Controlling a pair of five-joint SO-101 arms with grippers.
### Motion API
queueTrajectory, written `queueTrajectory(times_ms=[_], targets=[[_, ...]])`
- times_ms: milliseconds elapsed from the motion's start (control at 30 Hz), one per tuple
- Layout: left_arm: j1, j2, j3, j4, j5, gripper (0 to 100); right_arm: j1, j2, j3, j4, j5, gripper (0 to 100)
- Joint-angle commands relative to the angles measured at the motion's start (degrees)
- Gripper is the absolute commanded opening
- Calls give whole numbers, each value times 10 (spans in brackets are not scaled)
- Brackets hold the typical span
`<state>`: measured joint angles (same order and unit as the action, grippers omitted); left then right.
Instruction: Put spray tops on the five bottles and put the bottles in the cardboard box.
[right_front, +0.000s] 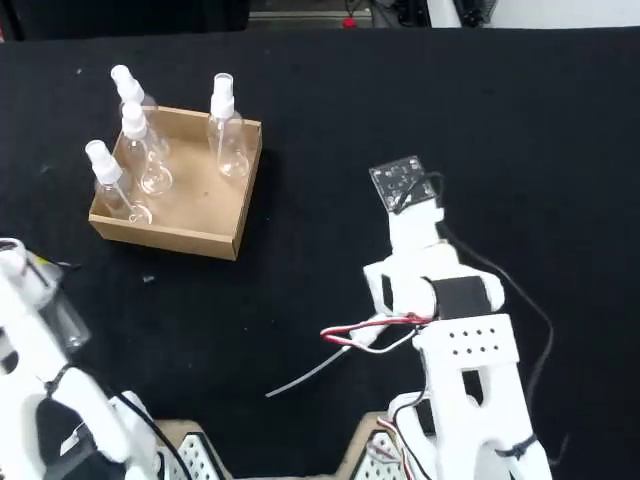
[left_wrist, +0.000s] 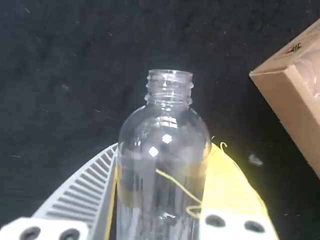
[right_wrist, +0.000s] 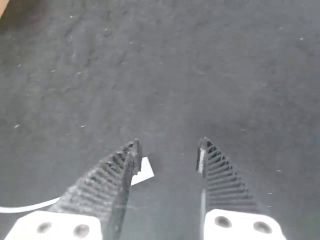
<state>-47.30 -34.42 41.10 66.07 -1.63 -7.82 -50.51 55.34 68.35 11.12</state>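
Observation:
The cardboard box (right_front: 200, 205) sits at the table's far left, and several clear bottles with white spray tops (right_front: 228, 130) stand in it. My left gripper (left_wrist: 165, 147) is shut on a clear bottle (left_wrist: 162, 165) with a bare, open neck. It holds that bottle (right_front: 62, 312) near the table's left edge, in front of the box, whose corner (left_wrist: 295, 85) is close by. My right gripper (right_wrist: 167, 145) is open just above the black cloth. A thin white tube (right_front: 300, 376) lies beside the right arm (right_front: 440, 290), and its end (right_wrist: 25, 206) is visible near one finger.
The black cloth (right_front: 520, 130) covers the whole table. A white spray top lies by my right gripper's finger. Red and white wires (right_front: 355, 335) hang from the right arm. The arm bases stand at the near edge.

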Motion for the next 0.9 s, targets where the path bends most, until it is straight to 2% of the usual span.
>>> queueTrajectory(times_ms=[0,100,233,333,567,733,867], targets=[[33,-11,49,-58,53,155,-40,-7,-31,24,-26,181],[33,-11,86,-96,53,155,-58,-7,-15,25,-69,201],[32,-11,134,-150,53,155,-72,-7,18,16,-113,283],[36,-11,158,-182,53,155,-82,-7,41,15,-110,312],[37,-11,166,-187,53,155,-91,-7,86,19,71,310],[38,-11,166,-187,54,155,-156,-7,115,14,84,314],[38,-11,173,-187,54,155,-202,-7,156,3,186,314]])
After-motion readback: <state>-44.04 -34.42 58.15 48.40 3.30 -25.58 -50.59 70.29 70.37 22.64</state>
